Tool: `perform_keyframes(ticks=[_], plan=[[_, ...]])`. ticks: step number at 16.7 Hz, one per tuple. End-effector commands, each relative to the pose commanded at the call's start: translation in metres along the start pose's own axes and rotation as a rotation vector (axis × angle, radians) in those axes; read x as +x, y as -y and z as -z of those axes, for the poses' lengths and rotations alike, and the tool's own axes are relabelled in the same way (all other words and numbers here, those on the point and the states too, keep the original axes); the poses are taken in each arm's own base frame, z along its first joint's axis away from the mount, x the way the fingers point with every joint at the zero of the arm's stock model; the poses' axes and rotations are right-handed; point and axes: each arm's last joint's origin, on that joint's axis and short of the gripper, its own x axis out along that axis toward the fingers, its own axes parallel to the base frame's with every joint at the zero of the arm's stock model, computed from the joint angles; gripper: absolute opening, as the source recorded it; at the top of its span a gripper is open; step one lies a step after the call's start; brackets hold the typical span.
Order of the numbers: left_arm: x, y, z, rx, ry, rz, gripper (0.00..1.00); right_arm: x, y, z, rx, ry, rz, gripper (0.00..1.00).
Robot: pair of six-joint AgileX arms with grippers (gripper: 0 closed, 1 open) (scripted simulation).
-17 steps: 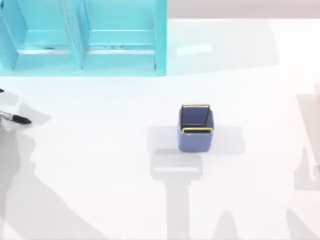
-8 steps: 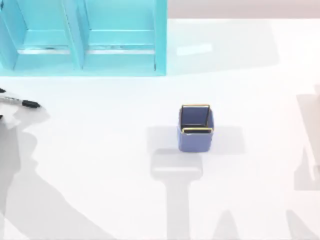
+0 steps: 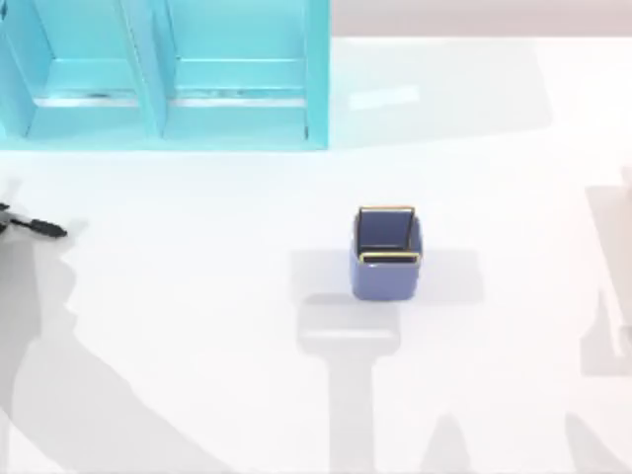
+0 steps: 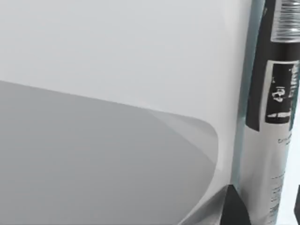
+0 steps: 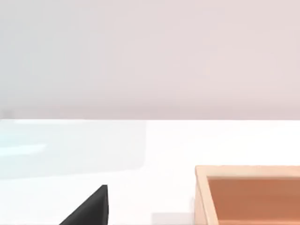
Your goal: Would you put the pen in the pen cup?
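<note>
The pen (image 3: 38,227) lies level at the table's far left edge, its black end pointing right. Up close in the left wrist view, the silver-grey pen (image 4: 269,117) with a black label runs between the two dark tips of my left gripper (image 4: 265,211), which is shut on it. The pen cup (image 3: 386,253), blue-violet with a thin gold rim, stands upright near the table's middle, far to the right of the pen. A dark part of my right gripper (image 5: 91,208) hangs over the white table, parked off to the right.
A large turquoise shelf unit (image 3: 163,74) fills the back left of the table. A tan wooden box (image 5: 248,197) sits close to the right arm. Open white tabletop lies between the pen and the cup.
The pen swung toward the back of the table half a second ago and has now come forward and slightly left again, held by the left gripper. The cup has not moved.
</note>
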Motion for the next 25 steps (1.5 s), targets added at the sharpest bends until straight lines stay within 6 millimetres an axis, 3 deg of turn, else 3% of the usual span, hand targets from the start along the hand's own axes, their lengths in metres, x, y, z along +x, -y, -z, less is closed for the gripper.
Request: perform_keyframes(ticks=[2, 3, 10, 11, 14, 18, 20, 23, 25], plan=[[0.000, 0.000, 0.000, 0.000, 0.000, 0.000, 0.02, 0.000, 0.000, 0.000, 0.000, 0.000, 0.000, 1.00], [0.000, 0.000, 0.000, 0.000, 0.000, 0.000, 0.00, 0.000, 0.000, 0.000, 0.000, 0.000, 0.000, 1.00], [0.000, 0.000, 0.000, 0.000, 0.000, 0.000, 0.00, 0.000, 0.000, 0.000, 0.000, 0.000, 0.000, 1.00], [-0.014, 0.016, -0.008, 0.019, 0.033, 0.010, 0.00, 0.000, 0.000, 0.000, 0.000, 0.000, 0.000, 1.00], [-0.024, 0.015, -0.007, 0.012, 0.017, 0.010, 0.00, 0.000, 0.000, 0.000, 0.000, 0.000, 0.000, 1.00], [-0.070, 0.024, -0.008, 0.011, 0.014, 0.013, 0.00, 0.000, 0.000, 0.000, 0.000, 0.000, 0.000, 1.00], [-0.103, 0.033, -0.004, 0.022, 0.029, 0.024, 0.00, 0.000, 0.000, 0.000, 0.000, 0.000, 0.000, 1.00], [-0.162, 0.044, 0.017, 0.044, 0.056, 0.041, 0.00, 0.000, 0.000, 0.000, 0.000, 0.000, 0.000, 1.00], [-0.192, 0.042, 0.032, 0.043, 0.064, 0.034, 0.00, 0.000, 0.000, 0.000, 0.000, 0.000, 0.000, 1.00]])
